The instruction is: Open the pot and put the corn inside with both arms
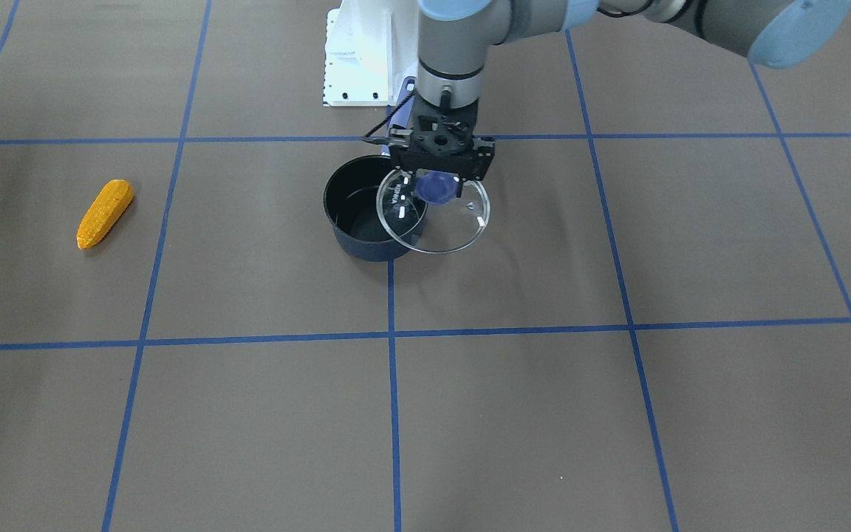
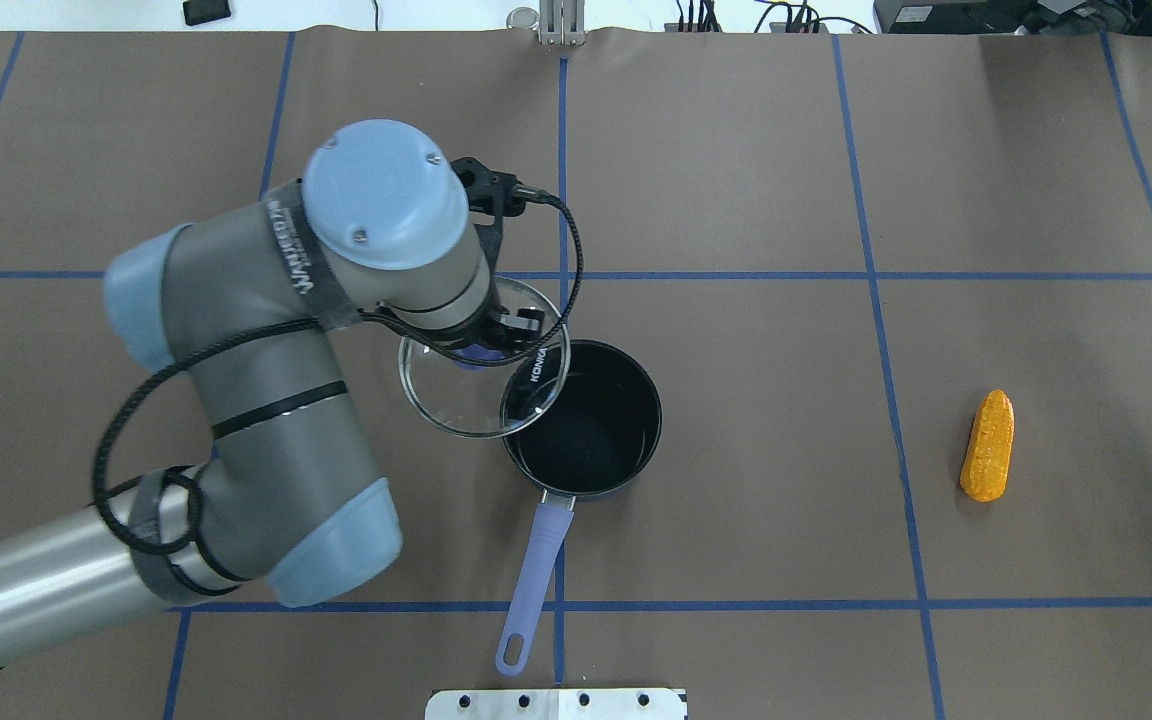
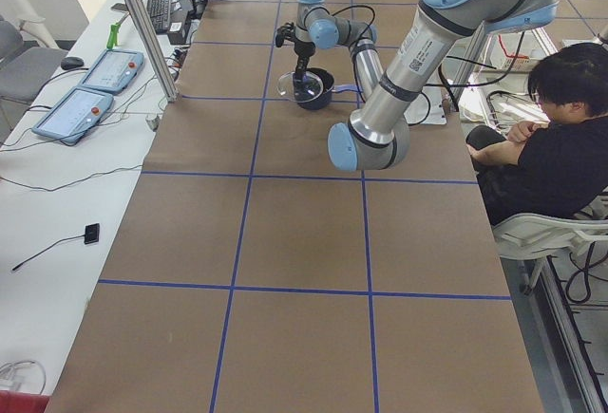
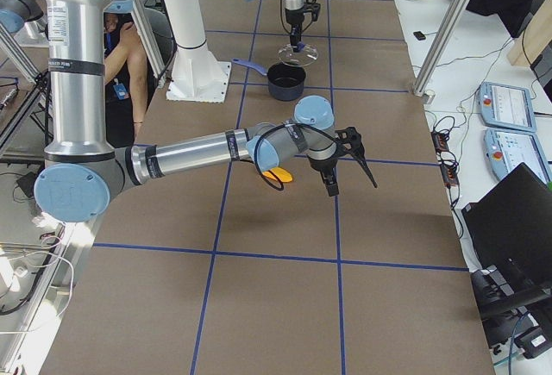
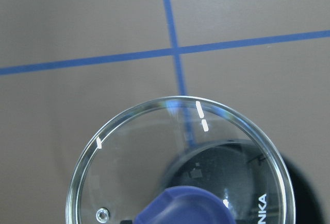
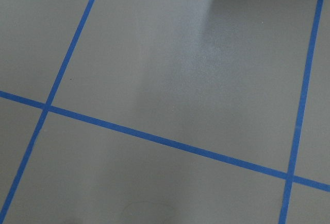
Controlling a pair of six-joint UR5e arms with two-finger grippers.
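Glass lid hangs in the air, held by its blue knob. The left gripper is clamped on that knob from above, a finger on either side. The lid sits roughly level and is off the pot, shifted toward the robot's left. From the overhead view one edge of the lid overlaps the pot's rim, and the rest hangs over the brown table. The left wrist view looks down through the lid at the table and part of the dark pot below.

The pot stands upright on the table near a blue tape line, uncovered, its black inside showing. Its long lavender handle points back toward the robot's base.

The corn lies flat on the table, well apart from the pot on the robot's right, with nothing touching it.

The right arm reaches out low over the table. The right gripper hangs above the tabletop near the corn, which shows partly behind the arm in the right side view. From that view alone I cannot tell whether this gripper is open or closed. Its wrist camera shows only brown table and blue tape.
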